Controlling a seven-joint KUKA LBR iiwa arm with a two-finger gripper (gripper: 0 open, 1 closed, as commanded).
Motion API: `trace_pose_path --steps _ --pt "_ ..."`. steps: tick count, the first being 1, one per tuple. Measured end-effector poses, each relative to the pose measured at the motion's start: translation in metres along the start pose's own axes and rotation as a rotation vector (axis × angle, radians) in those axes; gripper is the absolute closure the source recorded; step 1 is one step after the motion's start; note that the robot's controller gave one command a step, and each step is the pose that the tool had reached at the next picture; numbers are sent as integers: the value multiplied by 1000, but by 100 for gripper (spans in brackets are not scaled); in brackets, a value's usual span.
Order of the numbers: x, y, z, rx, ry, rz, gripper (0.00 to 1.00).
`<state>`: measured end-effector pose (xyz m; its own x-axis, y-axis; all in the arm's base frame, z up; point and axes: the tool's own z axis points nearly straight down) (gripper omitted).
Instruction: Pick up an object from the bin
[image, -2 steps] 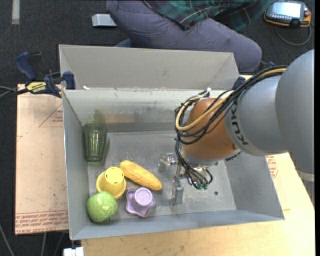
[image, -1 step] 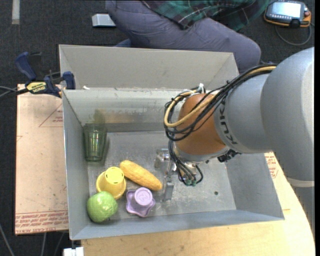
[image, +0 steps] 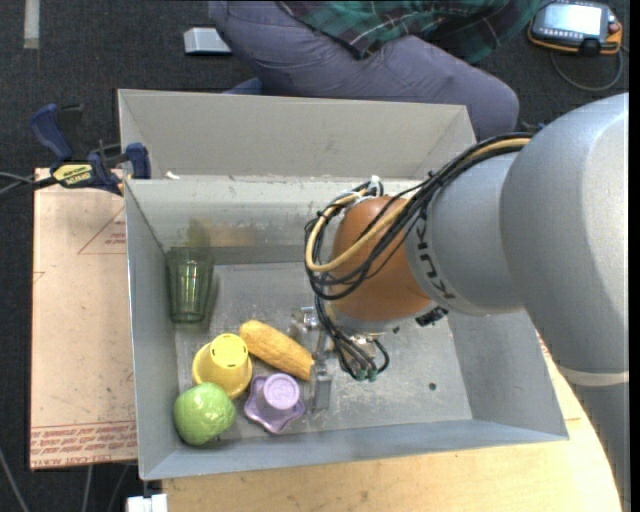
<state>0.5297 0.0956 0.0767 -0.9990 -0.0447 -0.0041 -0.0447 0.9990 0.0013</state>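
Gripper: the gripper (image: 320, 388) sat low near the front edge of the bin (image: 250, 130); whether it was open or closed could not be told.
Nearest things: a purple fluted cup (image: 275, 402) lay just beside it, with a yellow corn cob (image: 277, 347) behind, toward the front-left corner.
Risk: closing here might shove the purple cup against the yellow cup (image: 223, 362) and green apple (image: 204, 414), or grasp nothing.

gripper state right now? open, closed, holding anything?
Gripper: cannot be told from this view. It is down beside the corn cob and the purple cup.
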Motion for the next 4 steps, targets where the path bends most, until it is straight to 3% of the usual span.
trace_pose_path --steps 1,2,3,4 --pt "-1 17 3 -2 0 30 0" --pt "-16 52 7 -1 -1 122 100" --pt "-16 52 7 -1 -1 122 100" --pt "-21 59 -143 -3 -7 113 100"
